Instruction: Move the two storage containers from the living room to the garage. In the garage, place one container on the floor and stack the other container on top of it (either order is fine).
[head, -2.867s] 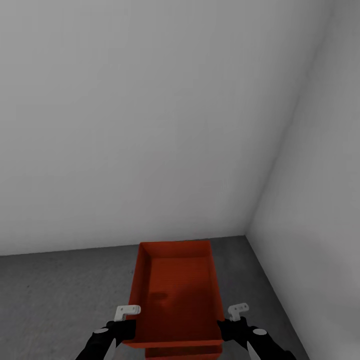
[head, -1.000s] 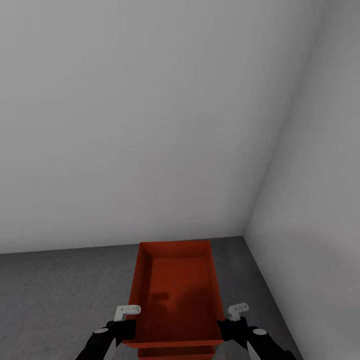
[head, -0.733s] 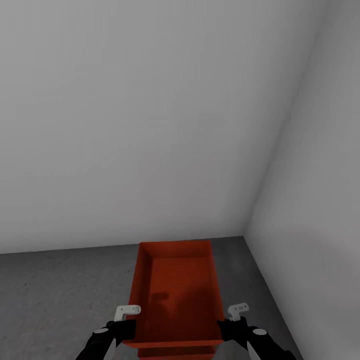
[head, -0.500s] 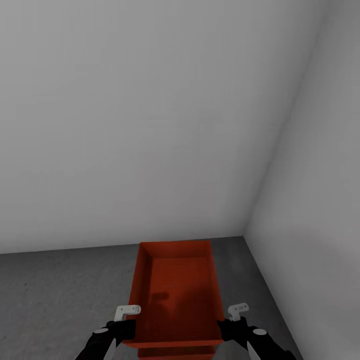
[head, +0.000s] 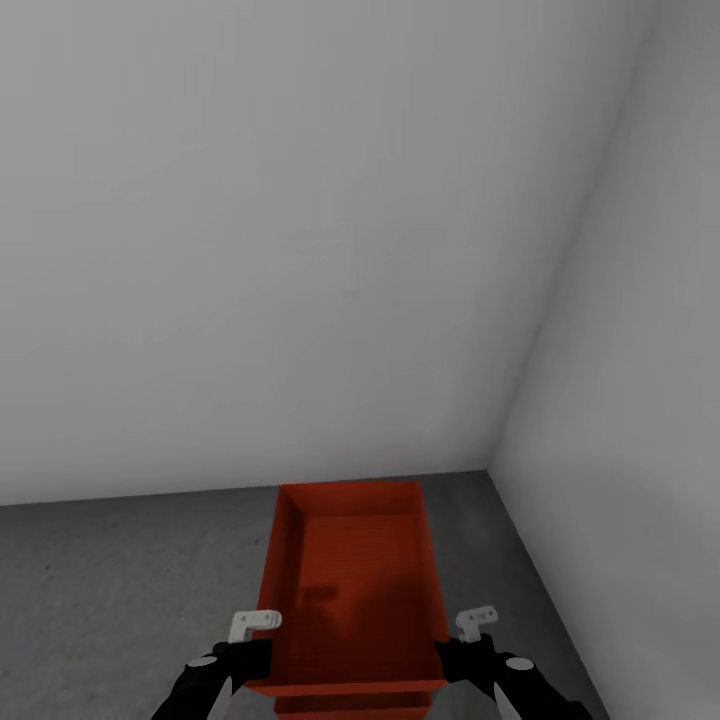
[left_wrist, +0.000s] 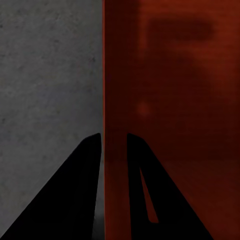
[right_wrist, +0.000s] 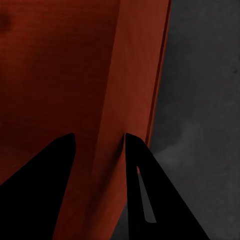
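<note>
Currently my left end effector (head: 250, 655) is clenched on the left wall of the upper bin (head: 352, 585), my right end effector (head: 455, 658) on its right wall. It is held above the lower bin (head: 350, 706), which sits on the concrete floor (head: 120, 590) near the garage's right-hand wall corner (head: 495, 460).

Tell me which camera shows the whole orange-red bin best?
The head view: the upper container shows whole from above, open top and all four walls, held between both grippers in the grey-floored corner. The left wrist view and right wrist view show just one thin side wall each, between black fingers.
</note>
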